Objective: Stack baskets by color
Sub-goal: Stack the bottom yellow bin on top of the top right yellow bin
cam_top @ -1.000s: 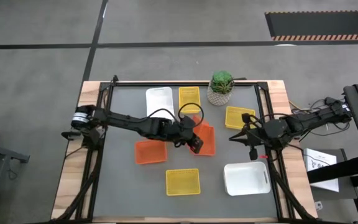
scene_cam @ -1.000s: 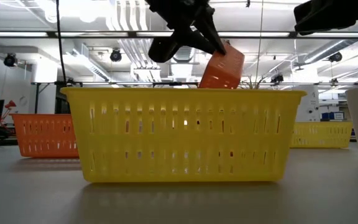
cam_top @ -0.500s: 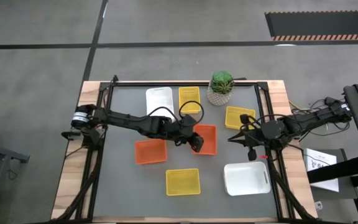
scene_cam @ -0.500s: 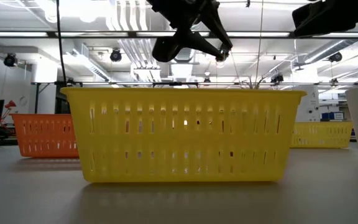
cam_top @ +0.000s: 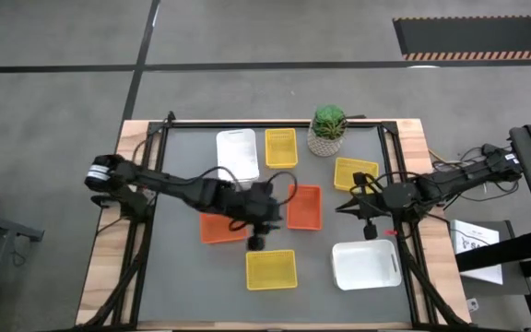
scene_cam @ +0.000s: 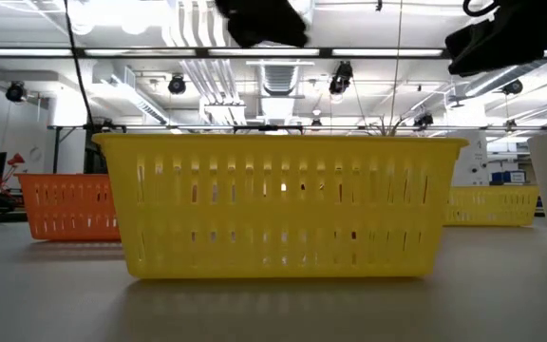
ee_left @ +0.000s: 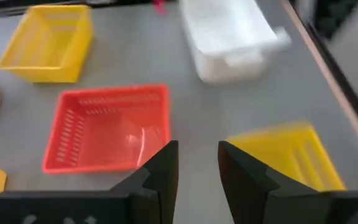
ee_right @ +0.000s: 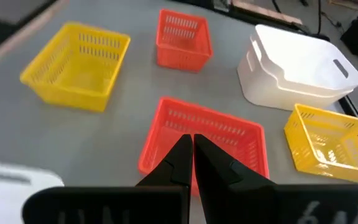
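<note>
Orange basket (cam_top: 303, 207) dropped flat, left tool (cam_top: 255, 242) parted, empty, right tool (cam_top: 368, 224) closed.

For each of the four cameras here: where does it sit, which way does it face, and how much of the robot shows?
High: overhead, straight down; both arms, left hand, right hand.
Low: table height, level across; front yellow basket fills it, arms dark overhead.
Left wrist: on the left arm, past its parted fingers onto the middle orange basket.
Right wrist: on the right arm, past shut fingers.
Shared: both wrist views show that middle orange basket.
</note>
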